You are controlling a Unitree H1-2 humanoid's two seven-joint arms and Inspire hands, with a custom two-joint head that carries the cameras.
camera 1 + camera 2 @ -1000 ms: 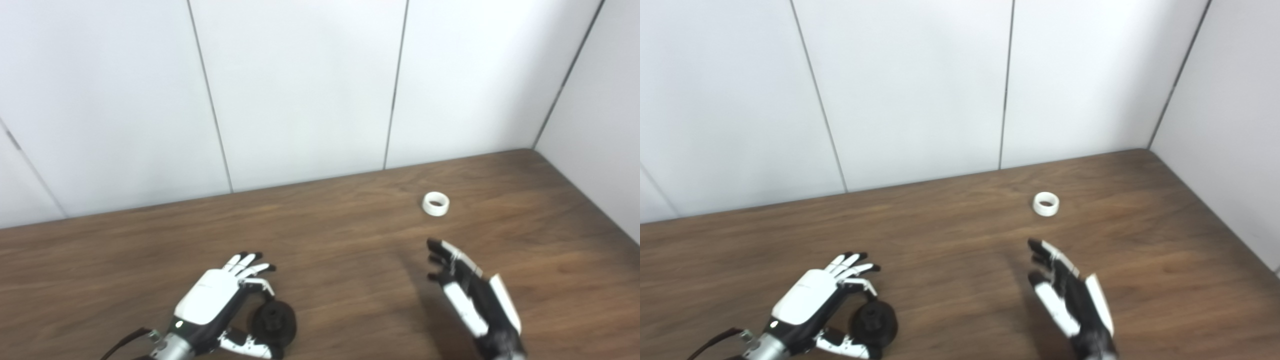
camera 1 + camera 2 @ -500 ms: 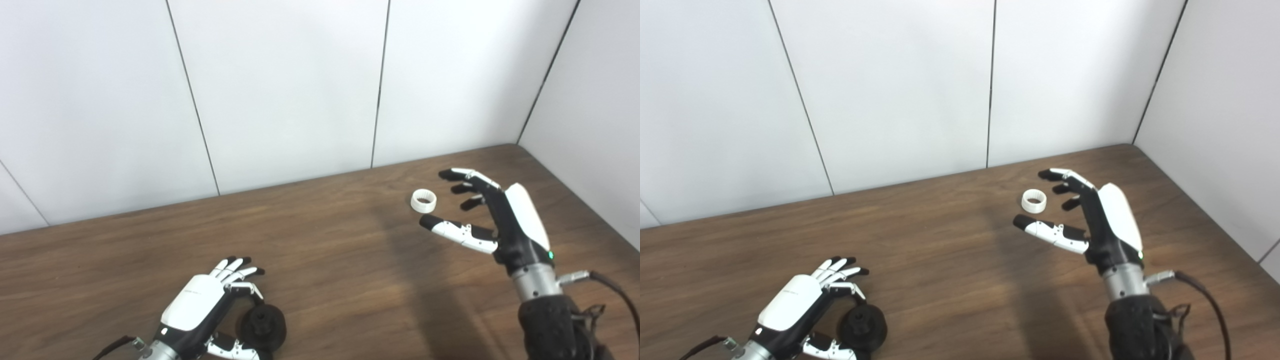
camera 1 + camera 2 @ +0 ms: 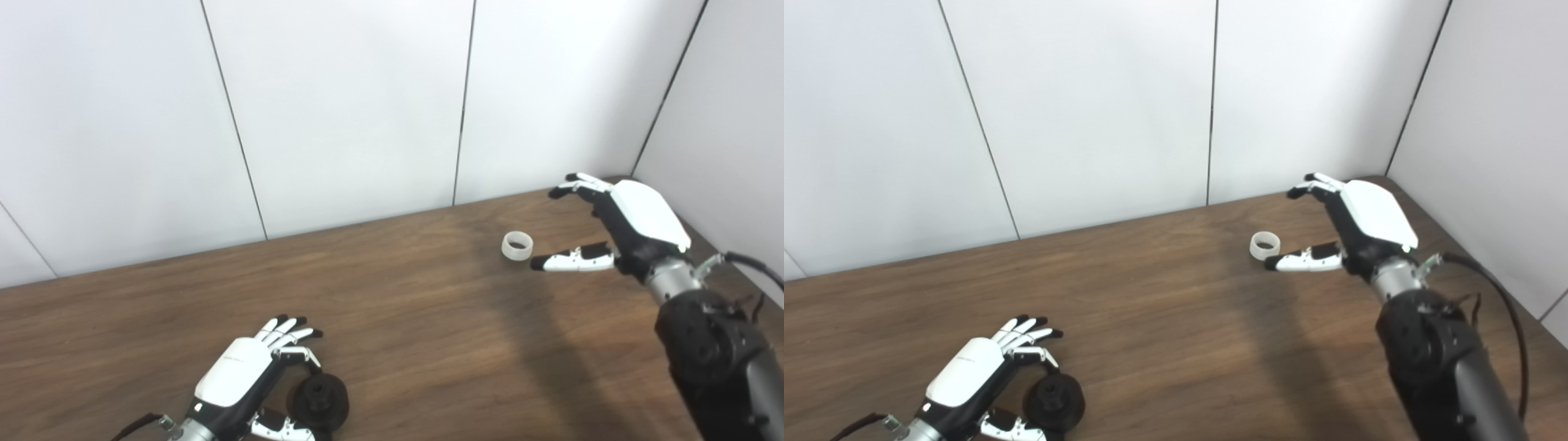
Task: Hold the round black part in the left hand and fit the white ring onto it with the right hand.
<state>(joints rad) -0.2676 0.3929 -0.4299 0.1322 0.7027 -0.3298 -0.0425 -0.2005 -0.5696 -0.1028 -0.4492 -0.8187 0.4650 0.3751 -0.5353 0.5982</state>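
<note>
In the left eye view, the left robot hand (image 3: 245,376) rests low on the wooden surface (image 3: 398,318) with its fingers and thumb curved loosely around the round black part (image 3: 320,401), though whether it truly grips it cannot be told. In the right eye view, the right robot hand (image 3: 1350,223) hovers spread wide and holding nothing, just beside the white ring (image 3: 1265,244), which lies flat on the surface near the back wall (image 3: 1090,110), the thumb tip close to it.

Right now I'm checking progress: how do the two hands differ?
The left hand sits low at the near edge, curled around the round black part. The right hand is open at the far right beside the white ring, not holding it. Both have white backs and black fingertips.
</note>
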